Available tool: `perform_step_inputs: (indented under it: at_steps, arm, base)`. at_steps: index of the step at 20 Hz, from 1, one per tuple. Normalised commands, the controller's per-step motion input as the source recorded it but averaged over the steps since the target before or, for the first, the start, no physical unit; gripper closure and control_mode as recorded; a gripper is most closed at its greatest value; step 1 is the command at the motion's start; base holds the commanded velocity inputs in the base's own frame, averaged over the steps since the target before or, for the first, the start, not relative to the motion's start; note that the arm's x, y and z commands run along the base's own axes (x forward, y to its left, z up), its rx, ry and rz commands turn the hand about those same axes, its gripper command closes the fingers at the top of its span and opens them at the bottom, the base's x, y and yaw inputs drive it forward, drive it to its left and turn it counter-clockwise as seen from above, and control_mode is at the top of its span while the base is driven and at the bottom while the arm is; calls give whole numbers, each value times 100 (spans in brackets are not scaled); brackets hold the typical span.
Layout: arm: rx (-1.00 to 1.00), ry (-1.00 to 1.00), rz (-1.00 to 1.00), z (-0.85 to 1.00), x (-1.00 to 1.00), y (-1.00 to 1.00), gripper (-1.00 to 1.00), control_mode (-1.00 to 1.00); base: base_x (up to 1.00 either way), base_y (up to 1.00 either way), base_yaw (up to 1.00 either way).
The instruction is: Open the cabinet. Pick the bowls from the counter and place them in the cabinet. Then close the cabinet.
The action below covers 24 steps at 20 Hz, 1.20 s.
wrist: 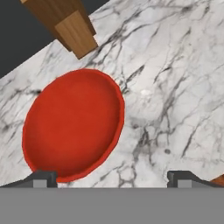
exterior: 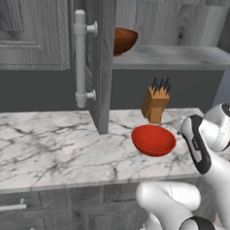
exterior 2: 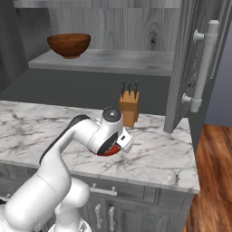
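Hand view looks straight down on the red bowl (wrist: 73, 124), which sits on the counter (wrist: 175, 87) with the knife block (wrist: 72, 24) just beyond it; the two fingertips (wrist: 41, 178) stand wide apart with nothing between them, one over the bowl's near rim and the other over bare marble to the side. From where I stand, the cabinet (exterior: 102, 57) is already open, its door swung out over the counter, and the brown bowl (exterior 2: 69, 44) rests on the inner shelf at the left end. So one bowl is put away and the red one is, I would say, next to be picked. The gripper (wrist: 113, 179) is off-centre from the bowl (the rim lies under one finger only), so coming straight down could land a finger on the sloping inside and tip or skid the bowl toward the block. A rim pinch on that glossy, shallow wall might also slip on the lift. Carrying it up, the arm must clear the open door edge and the shelf lip, and not knock the brown bowl.
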Motion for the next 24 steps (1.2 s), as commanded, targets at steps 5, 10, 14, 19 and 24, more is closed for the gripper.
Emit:
perform_step_inputs:
  at_steps: [5, 10, 14, 19, 24]
  arm:
    - [0, -1, 1, -23, 32, 0, -100, -100]
    - [0, 7, 0, -36, 27, 0, -100, -100]
    - [0, 5, 0, -27, 25, 0, -100, -100]
    - [2, 0, 0, -25, 9, -3, -100, -100]
    - [3, 0, 0, -32, 12, 0, -100, -100]
  base:
    - [0, 0, 0]
    - [0, 0, 0]
    - [0, 0, 0]
    - [0, 0, 0]
    - [0, 0, 0]
